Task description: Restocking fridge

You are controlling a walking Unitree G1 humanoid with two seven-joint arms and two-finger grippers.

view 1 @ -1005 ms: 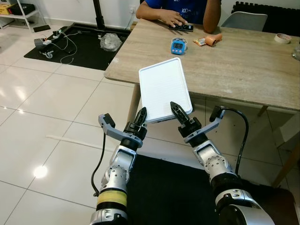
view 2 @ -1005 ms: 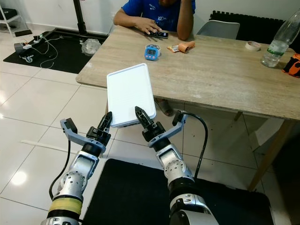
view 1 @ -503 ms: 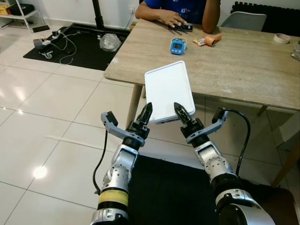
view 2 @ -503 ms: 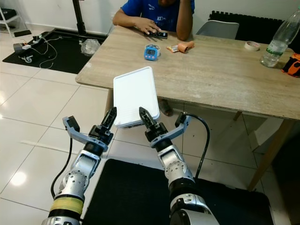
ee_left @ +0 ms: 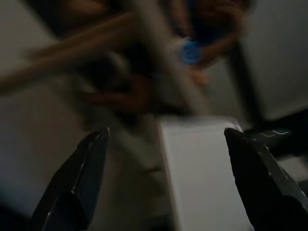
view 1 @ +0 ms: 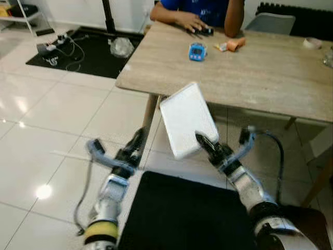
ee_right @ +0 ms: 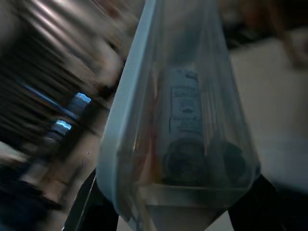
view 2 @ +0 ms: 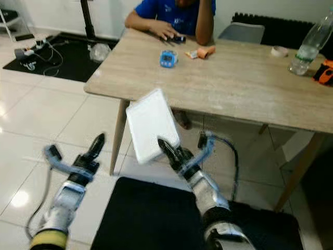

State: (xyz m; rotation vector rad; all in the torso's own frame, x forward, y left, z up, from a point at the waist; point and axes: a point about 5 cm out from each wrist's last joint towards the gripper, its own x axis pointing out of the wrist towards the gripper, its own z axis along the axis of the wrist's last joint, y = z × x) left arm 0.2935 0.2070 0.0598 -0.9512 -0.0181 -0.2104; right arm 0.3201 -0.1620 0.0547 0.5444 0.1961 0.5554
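White-lidded container (view 1: 187,124): held in the air in front of the near edge of the surface (view 1: 270,78), tilted, its lid face toward the camera. The right wrist view shows a clear body under the white lid with cans (ee_right: 185,130) lying inside; their labels are too blurred to read.

Right gripper (view 1: 207,143): at the container's lower edge, jaws closed onto it, one black finger visible across the lid.

Left gripper (view 1: 136,143): off the container, out to the robot's left above the white floor tiles (view 1: 47,140); jaws spread wide, holding nothing. In the left wrist view the white lid (ee_left: 204,168) lies between and beyond the two fingers, apart from both.

On the surface, far side: a small blue clock (view 1: 197,51), an orange object (view 1: 235,44) and a roll of tape (view 1: 311,43). A person in a blue top (view 2: 174,13) sits at the far edge, one hand (view 1: 191,22) on a dark device. A clear bottle (view 2: 312,44) stands at the right end.

Black mat (view 1: 182,213) on the floor below the arms. Images are motion-blurred.
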